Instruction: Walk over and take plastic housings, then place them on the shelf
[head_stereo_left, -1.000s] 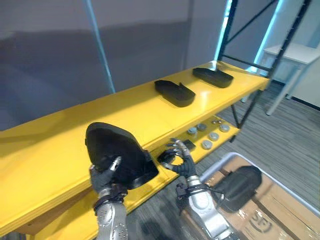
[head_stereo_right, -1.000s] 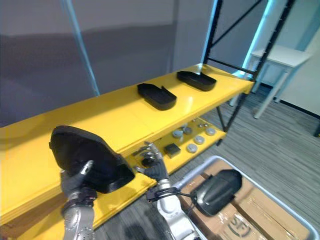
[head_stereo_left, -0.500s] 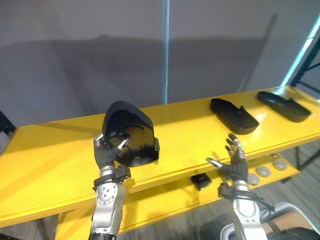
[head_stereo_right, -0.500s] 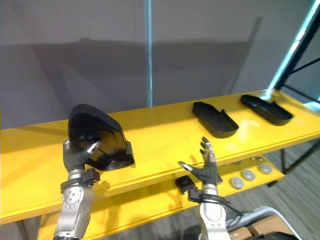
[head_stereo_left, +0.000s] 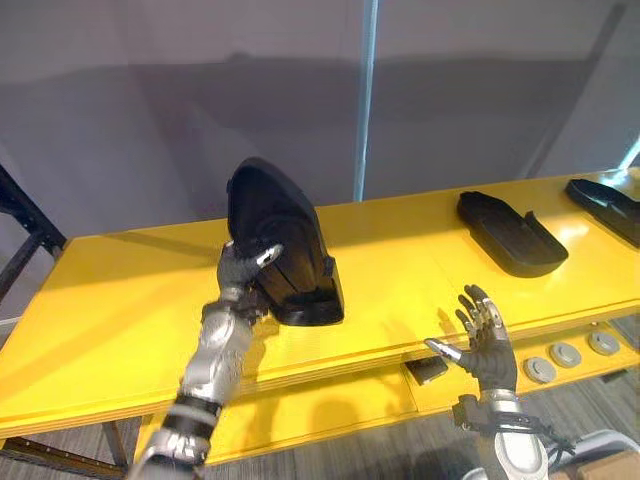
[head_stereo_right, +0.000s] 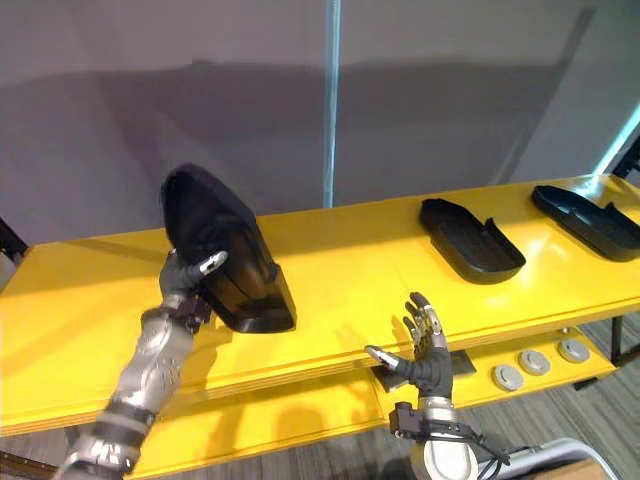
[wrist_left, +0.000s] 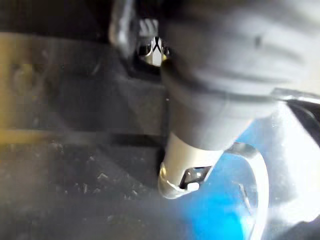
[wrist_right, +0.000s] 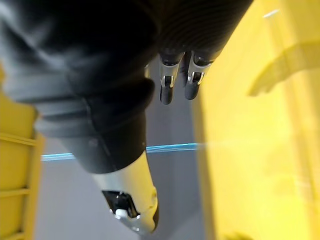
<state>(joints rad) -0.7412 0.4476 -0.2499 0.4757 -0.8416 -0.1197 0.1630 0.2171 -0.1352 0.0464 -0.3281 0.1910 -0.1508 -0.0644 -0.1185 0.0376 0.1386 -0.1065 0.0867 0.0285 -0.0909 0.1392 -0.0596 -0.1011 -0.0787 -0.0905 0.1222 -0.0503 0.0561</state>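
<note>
**Here, one housing stands gripped on the top shelf**

The black domed plastic housing (head_stereo_left: 282, 235) stands tall on the glossy yellow shelf (head_stereo_left: 120, 310), left of its middle. Its broad lower end looks to be down on the board, though the contact line is dark and hard to read. The left hand (head_stereo_left: 243, 272) grasps it from the robot's side. The thumb lies across the housing's wall, and the fingers go round behind it, out of sight. The left wrist view is a blur of dark plastic with one silver thumb (wrist_left: 192, 165) in front, so it gives no detail of the grip.

The right hand (head_stereo_left: 487, 342) hangs in front of the shelf's edge, fingers spread and straight, holding nothing.

Further right on the same board lies a flat black plastic tray-shaped housing (head_stereo_left: 510, 232). Beyond it is a second shallow black housing (head_stereo_right: 585, 218), which the picture edge cuts off in the left eye view.

On the lower yellow shelf (head_stereo_left: 300, 415) sit round grey discs (head_stereo_left: 565, 353). A small dark block (head_stereo_left: 428, 370) is half hidden by the upper board's lip. A pale blue upright post (head_stereo_left: 366, 100) rises behind the shelf.
</note>
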